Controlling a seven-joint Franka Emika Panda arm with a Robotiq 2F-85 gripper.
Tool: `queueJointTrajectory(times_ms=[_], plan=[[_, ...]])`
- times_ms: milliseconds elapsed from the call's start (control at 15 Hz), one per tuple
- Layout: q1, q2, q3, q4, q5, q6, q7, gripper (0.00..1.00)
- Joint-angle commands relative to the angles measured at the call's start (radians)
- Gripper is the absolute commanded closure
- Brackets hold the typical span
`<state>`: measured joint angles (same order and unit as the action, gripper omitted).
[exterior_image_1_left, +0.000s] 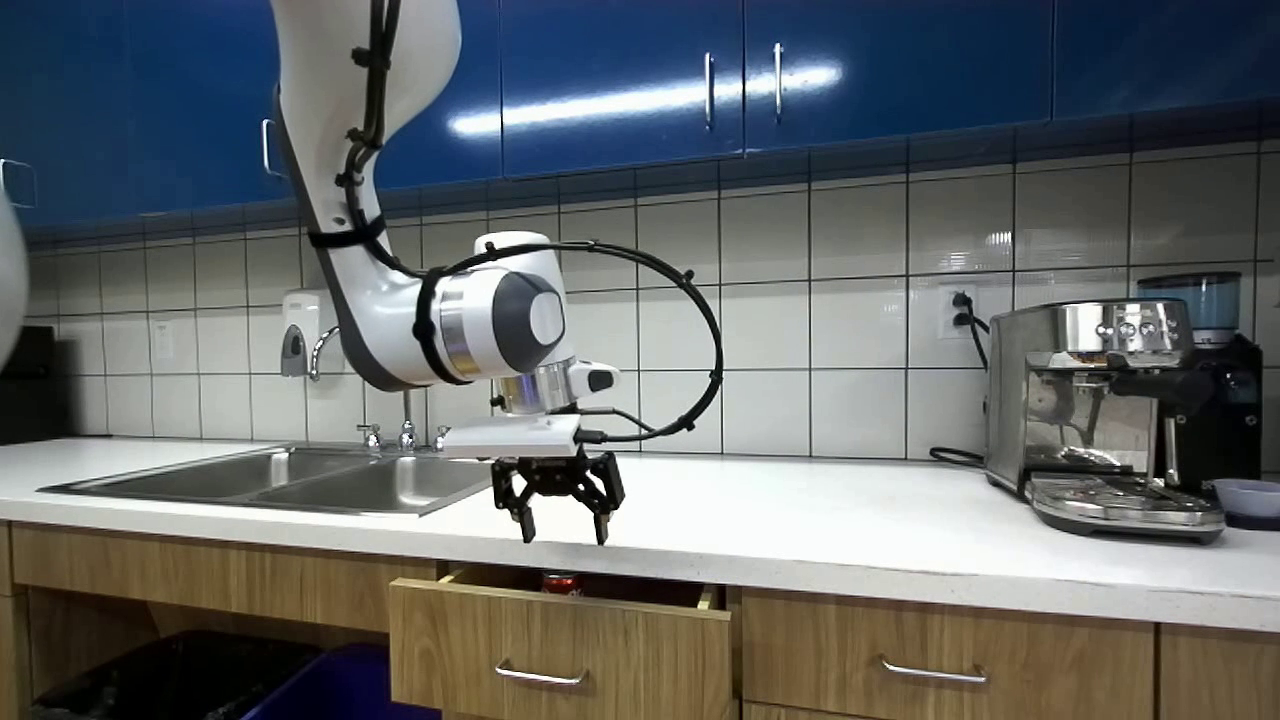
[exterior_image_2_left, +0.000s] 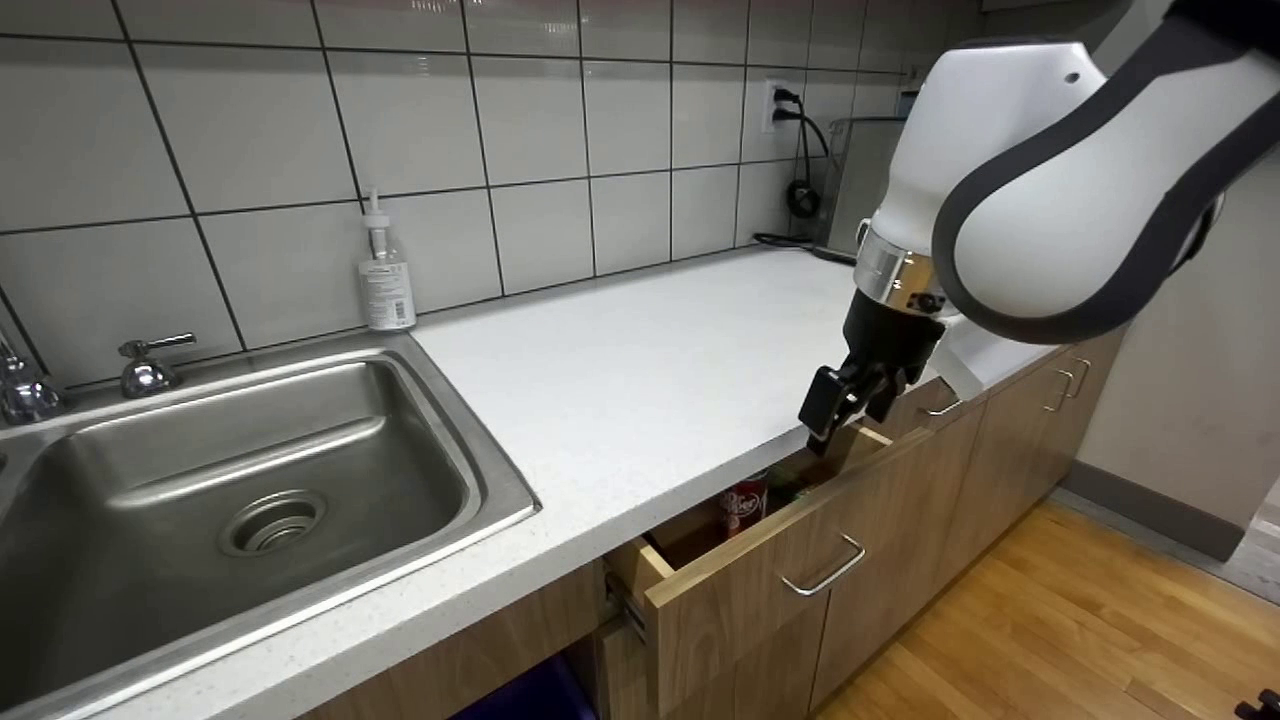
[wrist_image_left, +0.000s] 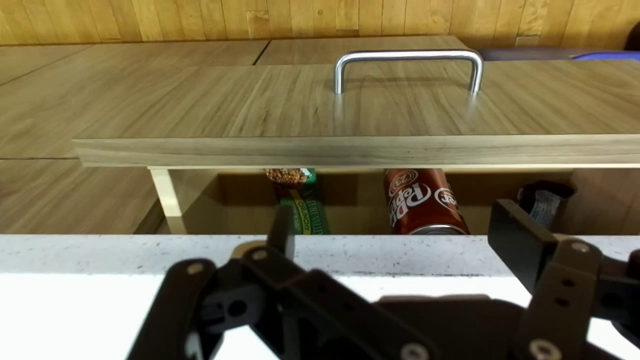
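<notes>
My gripper (exterior_image_1_left: 565, 537) stands open above the counter's front edge, its fingers pointing down and nothing between them. Just below and in front is a pulled-out wooden drawer (exterior_image_1_left: 560, 650) with a silver bar handle (wrist_image_left: 407, 56). Inside it, in the wrist view, a dark red Dr Pepper can (wrist_image_left: 417, 200) shows between the two fingers but lower down, untouched. To its left lies a green Nature Valley packet (wrist_image_left: 302, 210); to its right is a dark wrapped item (wrist_image_left: 545, 202), partly behind a finger. The counter edge hides the drawer's back part. The can (exterior_image_2_left: 744, 505) also shows in both exterior views.
The white countertop (exterior_image_1_left: 800, 510) overhangs the drawer. A steel double sink (exterior_image_1_left: 290, 475) lies to one side, with a soap bottle (exterior_image_2_left: 387, 285) behind it. An espresso machine (exterior_image_1_left: 1090, 420) and grinder (exterior_image_1_left: 1210, 390) stand farther along. Blue cabinets (exterior_image_1_left: 620, 90) hang above; a purple bin (exterior_image_1_left: 345, 680) sits below.
</notes>
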<state>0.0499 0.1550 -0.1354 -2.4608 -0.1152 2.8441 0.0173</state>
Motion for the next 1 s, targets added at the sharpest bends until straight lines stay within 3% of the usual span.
queueJointTrajectory(times_ms=[0, 933], plan=[[-0.051, -0.028, 0.052, 0.028, 0.055, -0.076, -0.074, 0.00], [-0.056, -0.013, 0.041, 0.044, 0.024, -0.047, -0.036, 0.00]])
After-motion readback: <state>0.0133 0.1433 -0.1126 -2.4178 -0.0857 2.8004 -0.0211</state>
